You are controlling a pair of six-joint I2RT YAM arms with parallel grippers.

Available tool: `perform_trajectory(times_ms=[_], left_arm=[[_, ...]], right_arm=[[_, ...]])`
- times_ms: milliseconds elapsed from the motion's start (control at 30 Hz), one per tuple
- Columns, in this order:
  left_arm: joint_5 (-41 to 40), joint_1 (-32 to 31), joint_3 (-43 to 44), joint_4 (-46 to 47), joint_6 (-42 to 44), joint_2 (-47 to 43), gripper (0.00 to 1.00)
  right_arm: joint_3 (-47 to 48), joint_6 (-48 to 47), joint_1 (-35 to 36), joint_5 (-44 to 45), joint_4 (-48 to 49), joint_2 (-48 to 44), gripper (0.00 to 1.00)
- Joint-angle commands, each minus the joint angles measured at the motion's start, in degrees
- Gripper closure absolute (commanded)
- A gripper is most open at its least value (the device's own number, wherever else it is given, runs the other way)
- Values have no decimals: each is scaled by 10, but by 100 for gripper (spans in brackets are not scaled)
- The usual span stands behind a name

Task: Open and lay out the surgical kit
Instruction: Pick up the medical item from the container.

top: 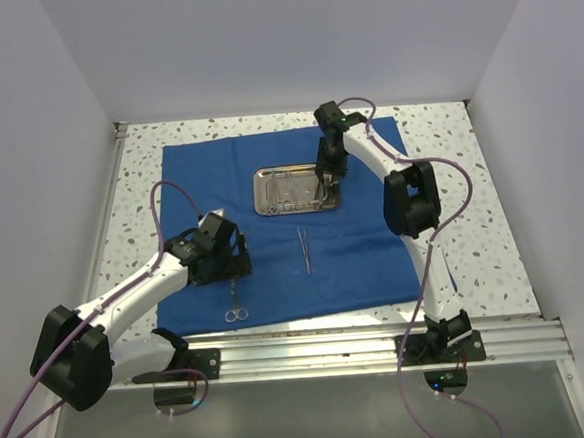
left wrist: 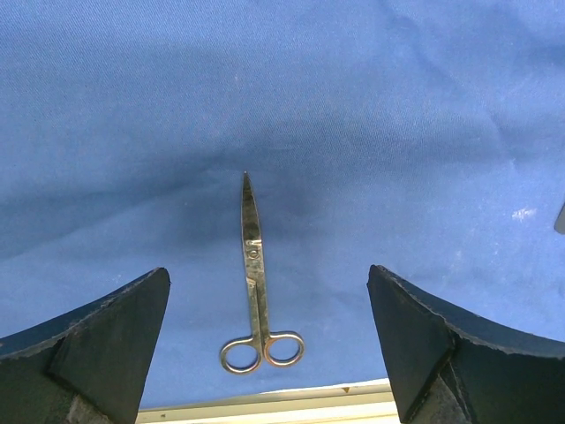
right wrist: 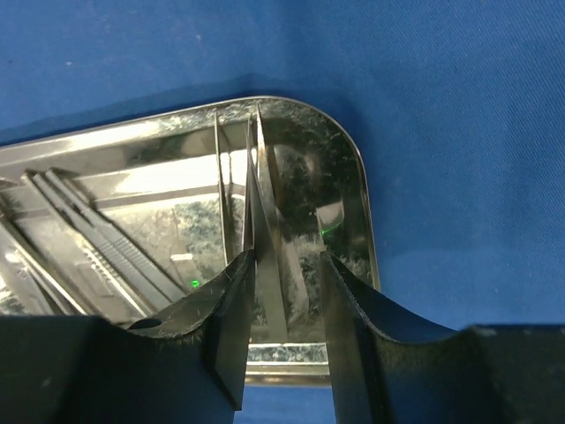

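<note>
The royal-blue cloth (top: 374,243) lies spread flat on the table. The steel tray (top: 260,193) sits on its far middle. My right gripper (top: 327,183) reaches down into the tray's right end. In the right wrist view its jaws (right wrist: 287,265) stand narrowly apart around a thin silver instrument (right wrist: 265,221), which touches the left finger, with a gap at the right one. Several more instruments (right wrist: 97,238) lie in the tray (right wrist: 353,168). Tweezers (top: 303,249) lie on the cloth. My left gripper (top: 233,273) is open and empty above the scissors (top: 237,308), which lie flat between its fingertips (left wrist: 267,274), blades (left wrist: 254,283) pointing away.
The cloth's near edge (left wrist: 309,393) runs just in front of the scissors' rings. An aluminium rail (top: 331,352) lines the table's front edge. White walls close in the speckled table (top: 475,256) at the left, back and right.
</note>
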Motion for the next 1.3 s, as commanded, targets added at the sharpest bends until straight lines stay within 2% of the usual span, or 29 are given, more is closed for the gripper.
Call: perform_trajectory(times_ms=[0, 400, 500, 567, 600, 733, 867, 933, 1100, 1267], left_arm=[[-1, -2, 13, -3, 13, 6, 3], [6, 0, 36, -2, 33, 21, 3], [8, 0, 54, -5, 40, 26, 3], [9, 0, 61, -5, 48, 30, 3], [8, 1, 68, -6, 50, 32, 3], [4, 1, 92, -12, 62, 42, 3], [-12, 2, 141, -11, 77, 68, 3], [-17, 2, 174, -4, 80, 83, 3], [-44, 11, 276, 12, 94, 185, 9], [-33, 50, 395, 37, 113, 308, 17]], right_arm=[[30, 7, 1, 20, -6, 10, 61], [80, -8, 38, 78, -42, 75, 62], [72, -2, 39, 84, -46, 83, 74], [65, -2, 40, 84, -47, 86, 97], [65, -2, 39, 84, -50, 88, 100], [67, -14, 39, 89, -56, 70, 100], [56, -15, 39, 103, -55, -17, 100], [20, -6, 39, 93, -41, -60, 100], [-109, 12, 64, 66, -7, -223, 100], [-271, 44, 118, 4, 56, -330, 100]])
